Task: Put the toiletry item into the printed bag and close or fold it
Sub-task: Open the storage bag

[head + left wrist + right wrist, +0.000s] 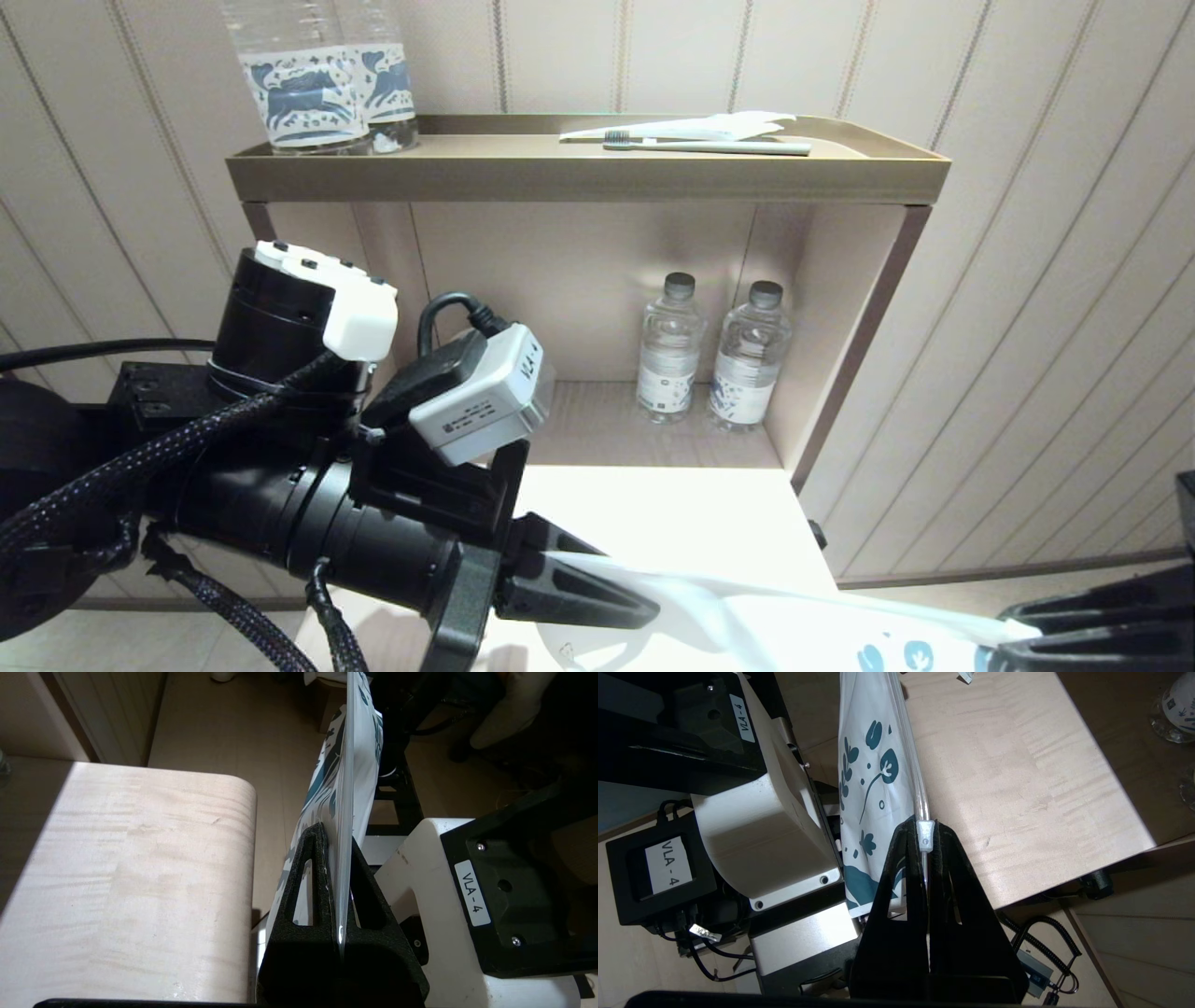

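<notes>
I've got the flat translucent white pouch printed with teal leaves [873, 779] pinched tight between left gripper [337, 858] and right gripper [926, 835], off the table's front edge; overpulling could tear its zip. White toothbrush: on the top shelf tray.

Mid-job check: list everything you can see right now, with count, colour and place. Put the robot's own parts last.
printed bag: one, white with teal leaf and flower print, stretched between both grippers off the table's near edge, zip track with a small white slider at the right gripper.
toothbrush: one, pale handle, greyish bristles, on the top shelf tray, not in the bag.
white wrapper: one, on the tray behind the toothbrush.
large bottles: two, clear with blue-printed labels, left end of the tray.
small bottles: two, clear with grey caps, in the open niche below.
table: one, light wood.
left gripper: black, shut on one end of the bag.
right gripper: black, shut on the other end.
</notes>
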Available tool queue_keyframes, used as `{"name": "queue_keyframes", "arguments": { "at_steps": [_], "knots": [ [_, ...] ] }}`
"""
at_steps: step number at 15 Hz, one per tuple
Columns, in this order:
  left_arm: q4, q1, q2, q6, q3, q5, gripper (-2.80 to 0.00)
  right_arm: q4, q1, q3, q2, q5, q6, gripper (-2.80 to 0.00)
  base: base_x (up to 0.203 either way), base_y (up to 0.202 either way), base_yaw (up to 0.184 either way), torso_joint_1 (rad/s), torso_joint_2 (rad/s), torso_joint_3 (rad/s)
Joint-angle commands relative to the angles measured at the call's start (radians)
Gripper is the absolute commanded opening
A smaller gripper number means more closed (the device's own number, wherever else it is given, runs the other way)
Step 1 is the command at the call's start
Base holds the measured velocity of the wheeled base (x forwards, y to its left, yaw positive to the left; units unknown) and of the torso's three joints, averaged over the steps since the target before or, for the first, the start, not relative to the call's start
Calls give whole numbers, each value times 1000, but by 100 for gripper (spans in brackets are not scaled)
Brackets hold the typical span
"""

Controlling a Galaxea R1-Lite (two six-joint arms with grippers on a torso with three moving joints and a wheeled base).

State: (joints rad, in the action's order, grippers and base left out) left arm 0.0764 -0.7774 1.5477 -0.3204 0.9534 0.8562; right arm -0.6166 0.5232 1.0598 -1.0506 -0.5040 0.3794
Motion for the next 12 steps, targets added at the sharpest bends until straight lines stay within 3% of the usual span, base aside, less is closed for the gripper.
{"name": "queue_keyframes", "arguments": {
  "at_steps": [1,3,4,12],
  "knots": [
    [2,0,2,-2,-1,6,-280,-3,3,3,-5,-4,1,-280,0,0,0,0,0,0],
    [1,0,3,-3,2,9,-280,-8,3,0,-5,-3,2,-280,0,0,0,0,0,0],
    [0,0,3,-3,4,9,-280,-6,4,-4,0,-2,5,0,0,0,0,0,0,0],
    [-1,-2,-8,-6,2,9,-280,1,8,-20,-19,-62,17,0,0,0,0,0,0,0]
  ]
}}
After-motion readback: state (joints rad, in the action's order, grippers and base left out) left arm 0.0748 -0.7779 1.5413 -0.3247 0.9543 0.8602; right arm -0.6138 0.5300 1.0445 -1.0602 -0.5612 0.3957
